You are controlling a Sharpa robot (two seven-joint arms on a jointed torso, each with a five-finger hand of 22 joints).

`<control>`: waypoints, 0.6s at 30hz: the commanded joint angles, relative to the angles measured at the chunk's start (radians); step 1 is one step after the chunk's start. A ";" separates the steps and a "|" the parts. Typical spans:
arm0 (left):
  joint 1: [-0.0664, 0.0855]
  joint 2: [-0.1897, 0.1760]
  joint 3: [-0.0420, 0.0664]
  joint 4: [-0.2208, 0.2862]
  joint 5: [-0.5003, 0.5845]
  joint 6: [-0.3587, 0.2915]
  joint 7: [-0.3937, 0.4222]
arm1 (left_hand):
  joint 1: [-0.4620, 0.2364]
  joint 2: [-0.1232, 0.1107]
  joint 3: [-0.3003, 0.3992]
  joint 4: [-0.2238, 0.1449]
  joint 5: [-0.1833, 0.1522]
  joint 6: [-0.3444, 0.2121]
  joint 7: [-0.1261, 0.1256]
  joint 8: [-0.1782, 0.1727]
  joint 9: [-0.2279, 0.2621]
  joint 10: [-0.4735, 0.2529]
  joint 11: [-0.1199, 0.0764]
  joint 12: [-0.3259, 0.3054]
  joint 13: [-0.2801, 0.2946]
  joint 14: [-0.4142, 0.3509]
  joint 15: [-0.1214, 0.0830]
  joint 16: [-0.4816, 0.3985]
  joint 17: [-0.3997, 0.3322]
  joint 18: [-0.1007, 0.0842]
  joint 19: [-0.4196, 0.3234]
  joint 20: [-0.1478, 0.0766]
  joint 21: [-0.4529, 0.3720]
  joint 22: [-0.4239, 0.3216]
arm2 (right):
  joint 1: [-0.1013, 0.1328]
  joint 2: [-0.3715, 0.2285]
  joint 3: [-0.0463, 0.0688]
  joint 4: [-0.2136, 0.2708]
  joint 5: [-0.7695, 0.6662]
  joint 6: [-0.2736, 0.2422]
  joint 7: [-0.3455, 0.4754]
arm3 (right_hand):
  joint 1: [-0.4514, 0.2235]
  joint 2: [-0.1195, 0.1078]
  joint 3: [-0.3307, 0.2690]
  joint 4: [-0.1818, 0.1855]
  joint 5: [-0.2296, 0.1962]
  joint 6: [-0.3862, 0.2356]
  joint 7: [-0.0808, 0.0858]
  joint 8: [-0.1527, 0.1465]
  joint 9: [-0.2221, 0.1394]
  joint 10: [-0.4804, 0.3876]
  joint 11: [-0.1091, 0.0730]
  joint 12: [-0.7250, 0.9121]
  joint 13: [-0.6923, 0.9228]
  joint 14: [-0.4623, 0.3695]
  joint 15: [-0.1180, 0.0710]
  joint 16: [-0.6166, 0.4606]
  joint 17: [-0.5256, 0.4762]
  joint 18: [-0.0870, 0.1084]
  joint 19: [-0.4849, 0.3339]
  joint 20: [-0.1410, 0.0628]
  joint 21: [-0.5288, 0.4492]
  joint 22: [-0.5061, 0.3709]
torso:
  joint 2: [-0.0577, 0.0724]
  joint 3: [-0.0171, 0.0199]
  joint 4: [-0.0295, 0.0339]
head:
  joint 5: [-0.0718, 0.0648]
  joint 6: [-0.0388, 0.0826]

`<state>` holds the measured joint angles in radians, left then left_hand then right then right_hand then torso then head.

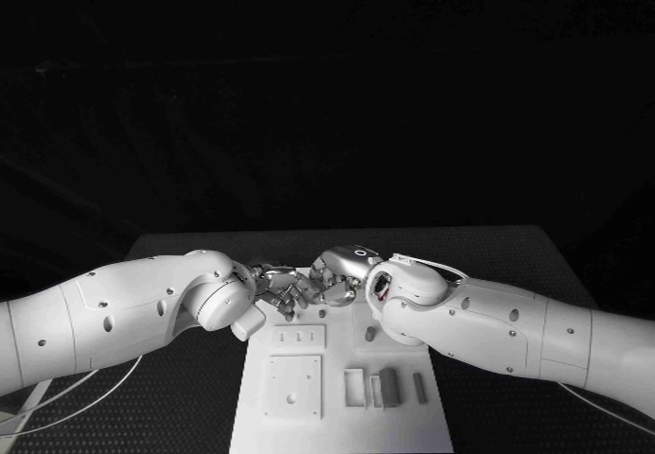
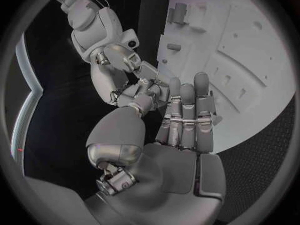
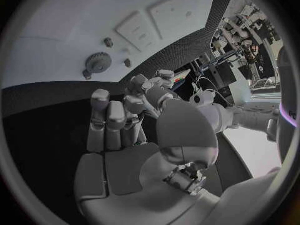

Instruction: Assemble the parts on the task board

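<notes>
1. I see both silver hands meeting over the far end of the white rectangular task board (image 1: 342,416). The left hand (image 1: 280,288) and the right hand (image 1: 339,284) are fingertip to fingertip there. I judge they are brought together to pass or align a small piece between them.
2. In the left wrist view the left hand's fingers (image 2: 187,112) lie straight and side by side, its thumb reaching toward the right hand (image 2: 134,75). I cannot tell whether either hand grips anything; the contact point is too small to read.
3. The grey parts stay on the board: a small grey toothed gear (image 3: 98,61) lies flat near the far end, and grey cylinders lie on their sides toward the front edge, well apart from both hands.
4. My next move needs a clearer look at the fingertips.
</notes>
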<state>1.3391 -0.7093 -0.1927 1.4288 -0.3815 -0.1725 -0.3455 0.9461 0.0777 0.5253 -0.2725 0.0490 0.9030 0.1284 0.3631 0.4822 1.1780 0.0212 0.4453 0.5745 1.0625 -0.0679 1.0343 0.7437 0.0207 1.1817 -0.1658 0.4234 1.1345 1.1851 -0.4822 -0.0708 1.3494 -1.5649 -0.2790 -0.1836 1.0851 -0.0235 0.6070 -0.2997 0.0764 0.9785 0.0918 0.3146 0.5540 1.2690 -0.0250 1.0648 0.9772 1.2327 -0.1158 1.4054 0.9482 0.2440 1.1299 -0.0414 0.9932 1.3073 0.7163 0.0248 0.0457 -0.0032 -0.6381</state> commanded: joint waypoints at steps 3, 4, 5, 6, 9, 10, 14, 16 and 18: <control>0.004 0.004 0.005 0.004 0.000 0.009 0.027 | -0.004 0.003 0.014 0.001 0.002 0.129 -0.026 0.008 0.006 0.016 -0.004 0.009 -0.002 0.009 -0.009 0.011 -0.004 0.031 0.010 -0.002 -0.001 0.005 | -0.007 0.002 -0.003 -0.003 -0.001 0.021 0.003 | 0.002 0.009 0.001 0.007 0.004 0.039 -0.005 0.013 0.049 0.008 -0.001 0.000 0.001 -0.001 -0.007 0.001 0.000 0.018 0.000 -0.005 0.003 0.017 | 0.000 0.0003 -0.0002 | 0.002 -0.002; 0.004 0.004 0.005 0.004 0.000 0.008 0.027 | -0.006 0.003 0.016 0.001 0.003 0.133 -0.028 0.010 0.008 0.018 -0.005 0.011 -0.002 0.012 -0.011 0.013 -0.004 0.031 0.012 -0.003 -0.001 0.007 | -0.007 0.002 -0.003 -0.003 -0.001 0.021 0.003 | 0.002 0.009 0.001 0.007 0.004 0.039 -0.005 0.013 0.049 0.008 -0.001 0.000 0.001 -0.001 -0.007 0.001 0.000 0.018 0.000 -0.005 0.003 0.017 | 0.000 0.0003 -0.0002 | 0.002 -0.002; 0.004 0.004 0.005 0.004 0.000 0.008 0.027 | -0.007 0.003 0.018 0.001 0.003 0.136 -0.029 0.011 0.010 0.021 -0.007 0.013 -0.002 0.013 -0.012 0.016 -0.004 0.030 0.013 -0.004 -0.001 0.008 | -0.007 0.002 -0.003 -0.004 -0.001 0.021 0.002 | 0.002 0.009 0.001 0.007 0.004 0.039 -0.005 0.013 0.049 0.008 -0.001 0.000 0.001 -0.001 -0.007 0.001 -0.001 0.018 0.000 -0.005 0.003 0.017 | 0.000 0.0001 -0.0003 | 0.002 -0.002; 0.004 0.003 0.005 0.004 0.000 0.008 0.027 | -0.008 0.003 0.020 0.001 0.003 0.138 -0.030 0.012 0.011 0.023 -0.008 0.014 -0.002 0.015 -0.013 0.018 -0.004 0.030 0.013 -0.005 0.000 0.009 | -0.007 0.001 -0.003 -0.004 -0.001 0.021 0.002 | 0.002 0.009 0.001 0.007 0.004 0.039 -0.005 0.013 0.049 0.008 -0.001 0.000 0.001 -0.001 -0.007 0.001 -0.001 0.018 0.000 -0.005 0.003 0.017 | 0.000 -0.0002 -0.0005 | 0.003 -0.002; 0.004 0.002 0.005 0.005 -0.001 0.008 0.027 | -0.010 0.004 0.024 0.001 0.003 0.145 -0.034 0.016 0.016 0.028 -0.010 0.018 -0.002 0.019 -0.016 0.024 -0.004 0.029 0.016 -0.007 0.001 0.012 | -0.007 0.001 -0.003 -0.005 -0.001 0.022 0.002 | 0.001 0.009 0.001 0.007 0.004 0.039 -0.005 0.013 0.049 0.008 -0.001 0.000 0.001 -0.001 -0.007 0.001 -0.001 0.018 0.000 -0.005 0.003 0.017 | 0.000 -0.0002 -0.0011 | 0.003 -0.002; 0.004 0.003 0.005 0.004 -0.001 0.008 0.027 | -0.011 0.005 0.025 0.000 0.004 0.147 -0.035 0.017 0.018 0.030 -0.012 0.020 -0.002 0.020 -0.017 0.027 -0.004 0.028 0.018 -0.008 0.002 0.014 | -0.007 0.001 -0.003 -0.005 -0.001 0.022 0.002 | 0.001 0.009 0.001 0.007 0.004 0.039 -0.005 0.013 0.049 0.008 -0.001 0.000 0.001 -0.001 -0.007 0.001 -0.001 0.018 0.000 -0.005 0.003 0.017 | 0.000 0.0002 -0.0014 | 0.004 -0.001; 0.004 0.003 0.005 0.004 -0.001 0.007 0.028 | -0.012 0.005 0.028 0.000 0.004 0.152 -0.037 0.019 0.022 0.035 -0.014 0.023 -0.002 0.023 -0.020 0.032 -0.004 0.028 0.021 -0.011 0.003 0.017 | -0.007 0.001 -0.003 -0.005 0.005 0.027 0.006 | 0.001 0.008 0.001 0.007 0.003 0.038 -0.005 0.012 0.050 0.008 0.000 0.000 0.001 -0.001 -0.007 0.000 -0.001 0.018 0.000 -0.005 0.003 0.016 | 0.000 0.0003 -0.0012 | 0.003 -0.002; 0.004 0.003 0.005 0.004 -0.001 0.006 0.028 | -0.013 0.006 0.029 -0.001 0.004 0.154 -0.038 0.020 0.025 0.037 -0.015 0.025 -0.002 0.025 -0.021 0.035 -0.004 0.027 0.022 -0.012 0.004 0.018 | -0.007 0.001 -0.003 -0.006 0.010 0.028 0.009 | -0.001 0.005 -0.001 0.007 0.003 0.038 -0.005 0.012 0.050 0.007 0.000 -0.001 0.000 -0.001 -0.007 0.000 -0.001 0.018 -0.001 -0.005 0.003 0.016 | 0.000 0.0003 -0.0010 | 0.004 -0.002; 0.004 0.003 0.005 0.003 -0.002 0.006 0.026 | -0.014 0.006 0.031 -0.001 0.004 0.156 -0.040 0.022 0.027 0.039 -0.016 0.028 -0.001 0.026 -0.022 0.039 -0.004 0.027 0.024 -0.014 0.005 0.020 | -0.007 0.001 -0.003 -0.006 0.015 0.025 0.011 | -0.003 0.000 -0.002 0.008 0.003 0.038 -0.005 0.011 0.051 0.007 0.000 -0.002 0.000 -0.001 -0.007 -0.001 -0.002 0.018 -0.001 -0.004 0.002 0.016 | 0.000 0.0002 -0.0004 | 0.004 -0.002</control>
<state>1.3386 -0.7095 -0.1930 1.4281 -0.3843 -0.1731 -0.3475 0.9376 0.0827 0.5493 -0.2731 0.0494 0.9131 0.1248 0.3787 0.4855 1.2114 0.0051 0.4706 0.5735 1.0848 -0.0838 1.0691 0.7410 0.0194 1.2013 -0.1786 0.4235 1.1540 1.1831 -0.4813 -0.0705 1.3458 -1.5594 -0.2791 -0.1791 1.0866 -0.0222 0.6070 -0.2955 0.0734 0.9785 0.0918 0.3146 0.5542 1.2690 -0.0250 1.0648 0.9772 1.2324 -0.1153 1.4054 0.9477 0.2440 1.1299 -0.0405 0.9932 1.3073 0.7162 0.0247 0.0446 0.0004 -0.6401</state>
